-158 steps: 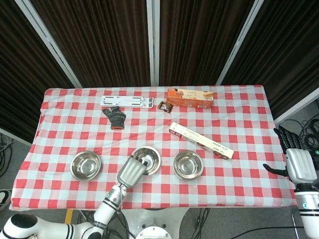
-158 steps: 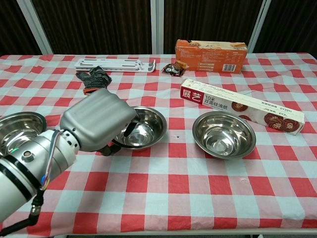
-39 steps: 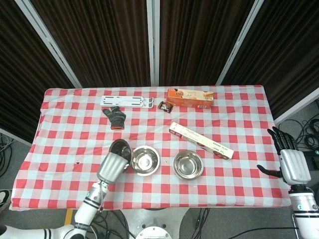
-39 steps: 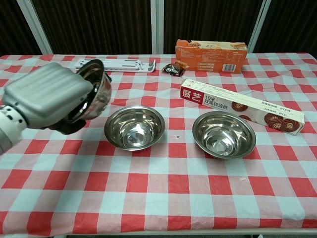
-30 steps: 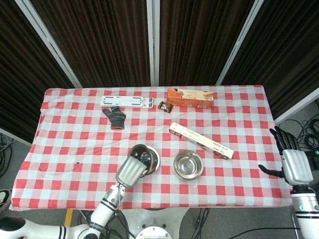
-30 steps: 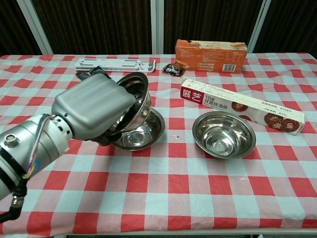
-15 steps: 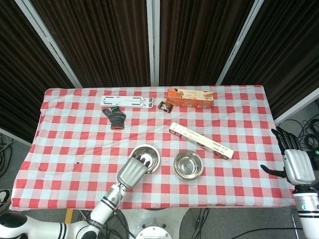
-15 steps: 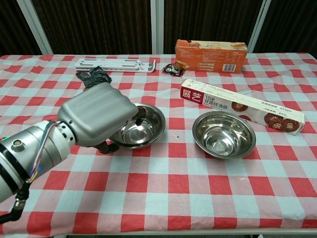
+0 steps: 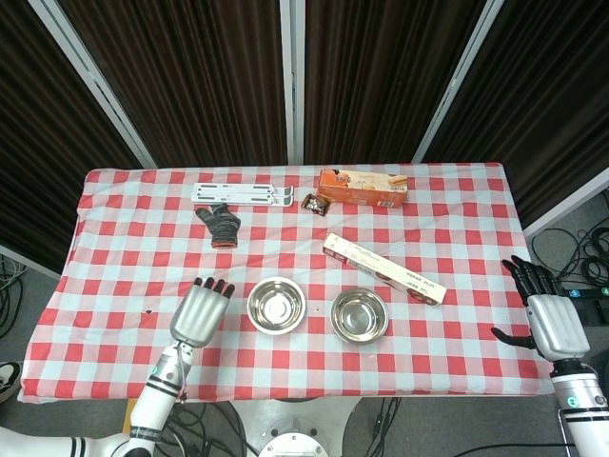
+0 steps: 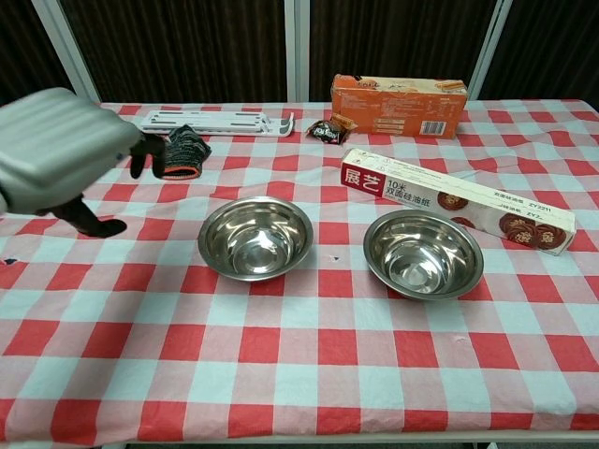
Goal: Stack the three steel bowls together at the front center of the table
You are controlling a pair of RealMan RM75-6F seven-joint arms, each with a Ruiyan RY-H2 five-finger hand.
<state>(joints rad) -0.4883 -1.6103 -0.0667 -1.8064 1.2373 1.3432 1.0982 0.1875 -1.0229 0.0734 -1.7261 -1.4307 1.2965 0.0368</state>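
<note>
Bare cloth is lying in front of the left bowl (image 9: 276, 306) and to its left, where the left hand (image 9: 198, 312) is hovering. The right bowl (image 9: 360, 316) is sitting just beside it, and the long box (image 9: 383, 268) is crowding behind that.

The head view looked steeply down from high up on the whole table (image 9: 457, 200); the chest view faced across it, low and close.
</note>
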